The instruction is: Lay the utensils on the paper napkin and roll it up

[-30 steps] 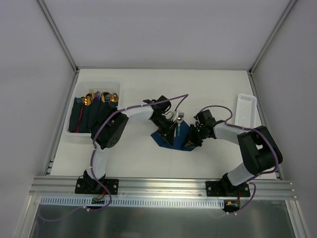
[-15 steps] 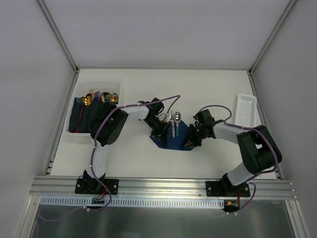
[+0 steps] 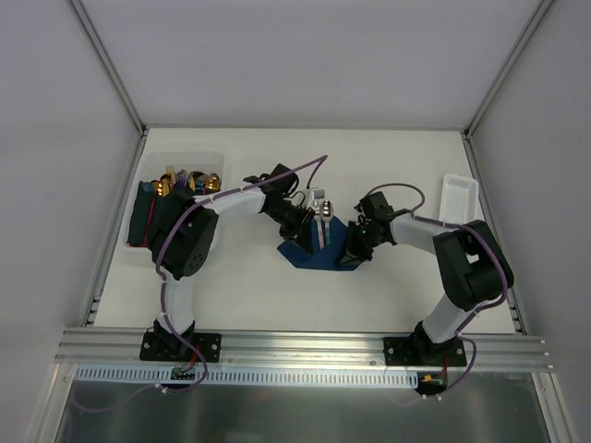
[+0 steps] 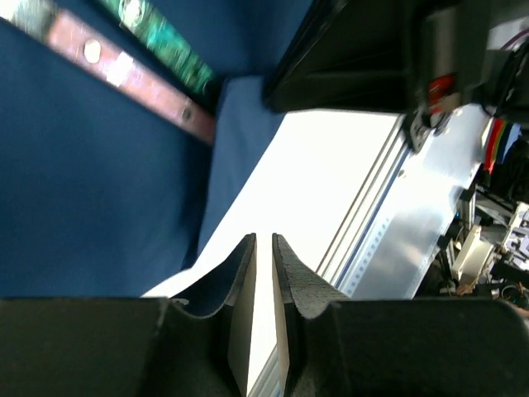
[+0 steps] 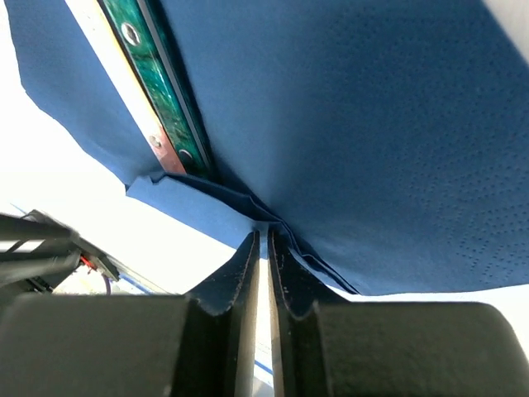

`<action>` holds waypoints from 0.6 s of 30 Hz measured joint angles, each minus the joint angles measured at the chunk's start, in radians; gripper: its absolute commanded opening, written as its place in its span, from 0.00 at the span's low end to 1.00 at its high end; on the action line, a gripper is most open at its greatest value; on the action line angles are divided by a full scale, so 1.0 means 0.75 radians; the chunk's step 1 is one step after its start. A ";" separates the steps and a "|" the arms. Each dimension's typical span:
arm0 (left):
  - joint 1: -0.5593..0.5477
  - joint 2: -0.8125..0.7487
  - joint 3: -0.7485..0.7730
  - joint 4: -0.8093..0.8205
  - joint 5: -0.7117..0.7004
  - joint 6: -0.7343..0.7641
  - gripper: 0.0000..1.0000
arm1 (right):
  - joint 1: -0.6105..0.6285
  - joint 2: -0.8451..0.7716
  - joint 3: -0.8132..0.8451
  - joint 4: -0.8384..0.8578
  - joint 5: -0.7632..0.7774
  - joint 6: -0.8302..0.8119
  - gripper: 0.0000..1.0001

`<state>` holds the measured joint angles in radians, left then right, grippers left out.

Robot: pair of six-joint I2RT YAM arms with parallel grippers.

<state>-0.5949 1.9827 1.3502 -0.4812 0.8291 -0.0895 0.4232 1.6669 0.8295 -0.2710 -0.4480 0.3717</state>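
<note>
The dark navy paper napkin [image 3: 319,255] lies mid-table with the silver utensils [image 3: 321,214] on it, heads sticking out past its far edge. My left gripper [image 3: 299,224] hovers at the napkin's far left side. In the left wrist view its jaws [image 4: 264,238] stand almost together with only bare table showing between them, the napkin [image 4: 83,182] and a utensil handle [image 4: 140,51] off to the left. My right gripper [image 3: 354,247] is at the napkin's right edge. Its tips [image 5: 264,233] pinch a bunched fold of the napkin [image 5: 372,124], beside a utensil handle [image 5: 157,91].
A white bin [image 3: 214,159] at the far left holds several dark blue rolls with gold cutlery heads [image 3: 175,198]. A white slotted tray [image 3: 459,205] sits at the right edge. Metal rails run along the table's front and sides.
My left gripper has drawn back from the napkin's near left part toward the far left. The right gripper has shifted slightly toward the far side, and the napkin looks narrower and more folded.
</note>
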 measured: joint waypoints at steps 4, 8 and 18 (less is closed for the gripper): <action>-0.005 -0.001 0.037 0.070 0.037 -0.072 0.14 | -0.003 0.031 0.053 -0.026 0.016 -0.034 0.12; -0.022 0.020 0.068 0.133 0.047 -0.142 0.14 | -0.011 0.049 0.099 -0.056 0.028 -0.061 0.12; -0.063 0.138 0.105 0.210 0.075 -0.222 0.15 | -0.021 0.066 0.131 -0.091 0.035 -0.085 0.12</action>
<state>-0.6422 2.0865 1.4288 -0.3241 0.8852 -0.2558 0.4076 1.7161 0.9279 -0.3393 -0.4217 0.3077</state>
